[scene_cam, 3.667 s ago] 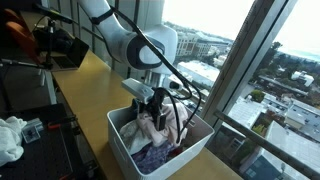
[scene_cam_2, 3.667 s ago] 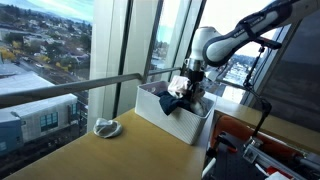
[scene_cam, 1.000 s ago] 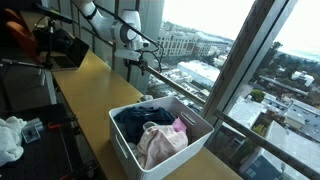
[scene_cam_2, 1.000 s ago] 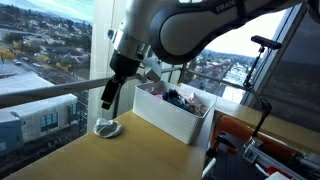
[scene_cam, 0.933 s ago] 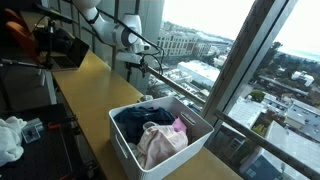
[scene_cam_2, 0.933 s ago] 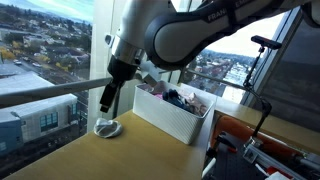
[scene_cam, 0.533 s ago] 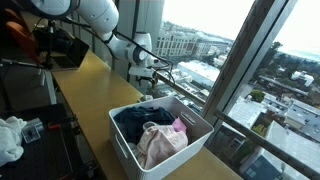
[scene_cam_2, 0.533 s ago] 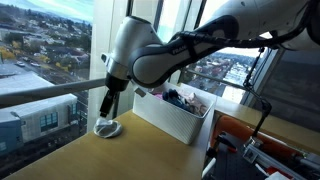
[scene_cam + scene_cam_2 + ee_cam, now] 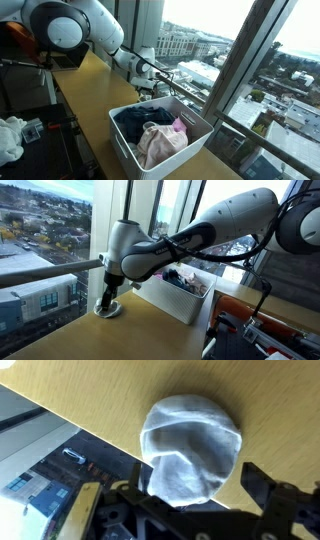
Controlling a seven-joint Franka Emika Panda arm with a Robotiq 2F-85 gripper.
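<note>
Pincer (image 9: pixel 175 510) spread wide, poised over white cloth wad (image 9: pixel 190 445).
Advise centring on the wad, touching down on the counter (image 9: pixel 280 400) before closing.

In both exterior views you look from mid-distance, from opposite ends of the counter (image 9: pixel 88 78), sharing the white bin (image 9: pixel 125 152) and arm (image 9: pixel 100 35), while your wrist view stares down close on a white cloth (image 9: pixel 190 450).

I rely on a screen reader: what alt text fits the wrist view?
A crumpled white cloth lies on a wooden table near its edge, seen from above. The robot's open hand hangs over it, with one dark finger showing on each side of the cloth.
</note>
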